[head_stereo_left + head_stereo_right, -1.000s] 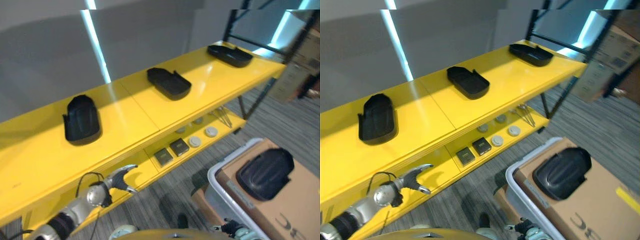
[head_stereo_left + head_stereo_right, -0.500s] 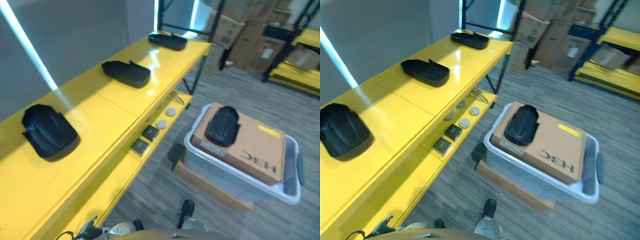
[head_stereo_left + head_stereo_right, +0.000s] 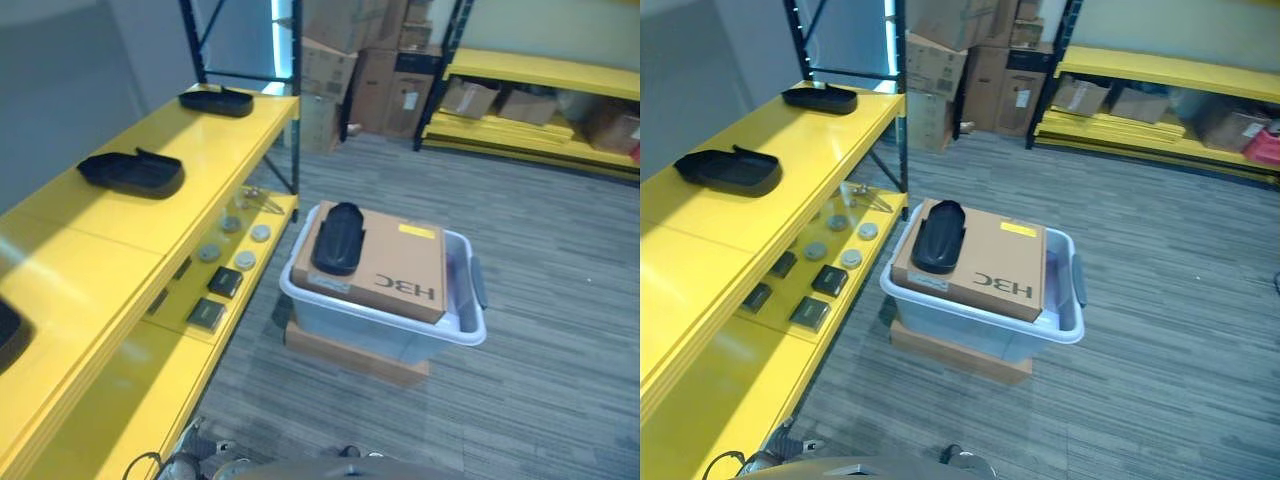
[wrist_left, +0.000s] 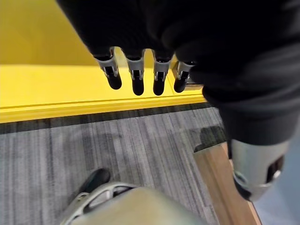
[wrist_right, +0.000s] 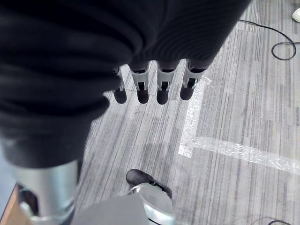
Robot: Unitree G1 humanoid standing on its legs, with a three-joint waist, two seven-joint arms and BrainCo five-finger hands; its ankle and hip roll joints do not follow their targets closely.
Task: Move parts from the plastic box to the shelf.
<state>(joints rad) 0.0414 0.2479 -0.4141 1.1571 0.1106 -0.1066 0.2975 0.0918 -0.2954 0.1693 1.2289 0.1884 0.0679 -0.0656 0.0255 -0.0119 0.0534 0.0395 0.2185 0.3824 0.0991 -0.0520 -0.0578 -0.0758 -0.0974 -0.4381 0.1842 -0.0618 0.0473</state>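
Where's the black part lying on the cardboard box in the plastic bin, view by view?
Left eye view: the black part lies at picture centre, on the cardboard box's left end.
Right eye view: the same part sits left of centre.
Left wrist view: not in it.
Right wrist view: not in it.
Shared landmark: the plastic box beside the yellow shelf.

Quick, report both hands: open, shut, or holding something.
Left hand: open, fingers relaxed and hanging down, holding nothing.
Right hand: open, fingers relaxed over the floor, holding nothing.
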